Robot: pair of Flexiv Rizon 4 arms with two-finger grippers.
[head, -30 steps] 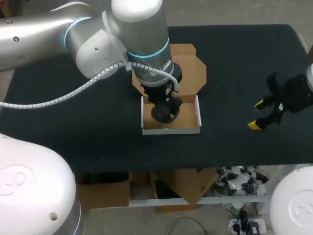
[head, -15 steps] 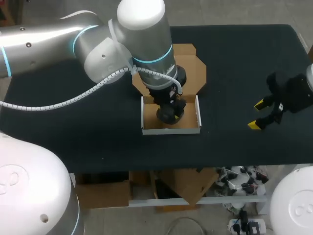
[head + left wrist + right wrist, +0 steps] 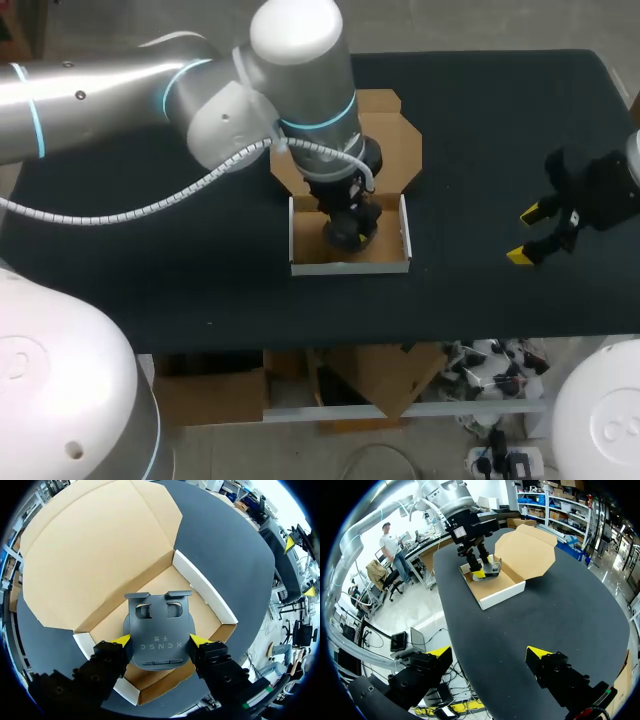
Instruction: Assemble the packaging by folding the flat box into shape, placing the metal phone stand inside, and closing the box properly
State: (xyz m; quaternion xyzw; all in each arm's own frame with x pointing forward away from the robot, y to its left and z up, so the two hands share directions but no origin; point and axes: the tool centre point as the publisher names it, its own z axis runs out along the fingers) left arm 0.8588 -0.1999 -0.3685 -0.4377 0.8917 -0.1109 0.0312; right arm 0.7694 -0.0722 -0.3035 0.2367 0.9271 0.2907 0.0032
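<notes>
Across the whole scene stretches a black, matte table (image 3: pixel 500 120), with bare surface on every side of the work and the widest stretch toward its right end. Over its middle reaches the thick silver-grey left arm (image 3: pixel 100 80). Under it sits the brown cardboard box (image 3: pixel 350 266) with low white outer walls. Its broad brown lid (image 3: pixel 395 140) lies folded back flat on the far side, well short of the table's far edge. The black right gripper (image 3: pixel 524 235) hangs well apart from the box, fingers spread wide with nothing between them. The left gripper (image 3: pixel 160 640) is clamped from both sides on the dark grey metal phone stand (image 3: pixel 159 625), inside the tray with room to each wall.
</notes>
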